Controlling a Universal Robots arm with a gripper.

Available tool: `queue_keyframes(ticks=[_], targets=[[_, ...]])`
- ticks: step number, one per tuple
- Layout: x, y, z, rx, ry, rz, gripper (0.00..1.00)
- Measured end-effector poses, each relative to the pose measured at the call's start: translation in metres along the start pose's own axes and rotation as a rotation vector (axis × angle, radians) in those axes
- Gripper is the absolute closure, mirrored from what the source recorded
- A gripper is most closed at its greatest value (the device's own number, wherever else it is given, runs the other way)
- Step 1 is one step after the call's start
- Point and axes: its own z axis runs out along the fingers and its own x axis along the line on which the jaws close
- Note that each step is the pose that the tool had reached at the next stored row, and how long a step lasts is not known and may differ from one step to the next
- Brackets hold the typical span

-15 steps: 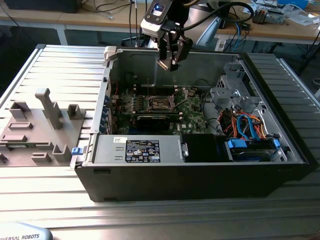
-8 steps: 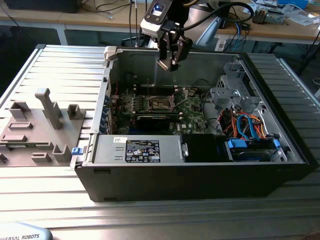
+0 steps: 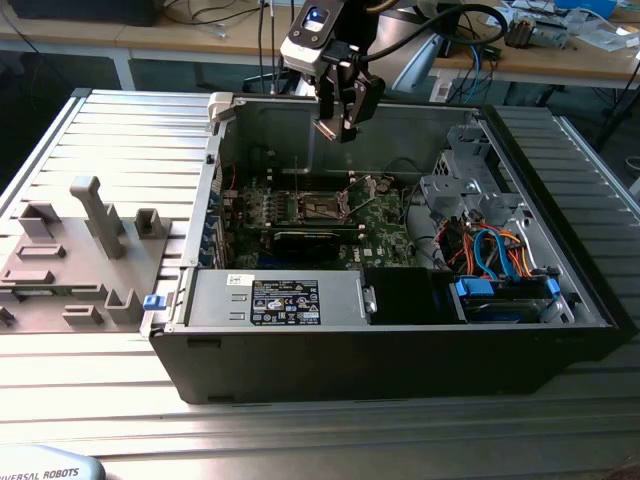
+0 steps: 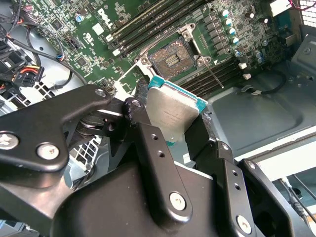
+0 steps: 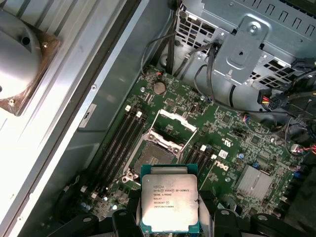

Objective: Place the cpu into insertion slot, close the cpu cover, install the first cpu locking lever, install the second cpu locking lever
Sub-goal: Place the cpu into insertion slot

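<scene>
My gripper [image 3: 340, 128] hangs above the open computer case, over the green motherboard [image 3: 375, 222]. It is shut on the cpu [image 5: 169, 202], a flat square chip with a silver-grey top and a green edge, pinched between the two black fingers [image 4: 148, 133]. The cpu [image 4: 173, 111] is in the air, tilted, well above the board. The insertion slot [image 4: 172, 59] lies open below it, a dark square with a silver rim; in the first wrist view the slot [image 5: 154, 152] is partly hidden by the chip. The cpu cover [image 5: 174, 122] stands flipped open beside the slot.
Black memory slots [image 5: 118, 143] flank the socket. A metal drive cage [image 5: 247, 54] and loose cables [image 3: 490, 250] crowd the exterior view's right. The power supply [image 3: 275, 300] fills the case front. A grey fixture plate [image 3: 80, 250] lies at the exterior view's left.
</scene>
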Motion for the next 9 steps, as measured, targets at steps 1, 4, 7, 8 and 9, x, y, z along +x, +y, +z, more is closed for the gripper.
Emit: queue_keyframes(ticks=[1, 4, 7, 8, 9], targets=[[0.0000, 0.0000, 0.0000, -0.0001, 0.0000, 0.001, 0.46], [0.0000, 0.0000, 0.0000, 0.0000, -0.0002, 0.003, 0.46], [0.0000, 0.0000, 0.0000, 0.0000, -0.0003, 0.004, 0.46], [0.0000, 0.0000, 0.0000, 0.0000, -0.0002, 0.005, 0.46], [0.0000, 0.0000, 0.0000, 0.0000, -0.0002, 0.005, 0.46]])
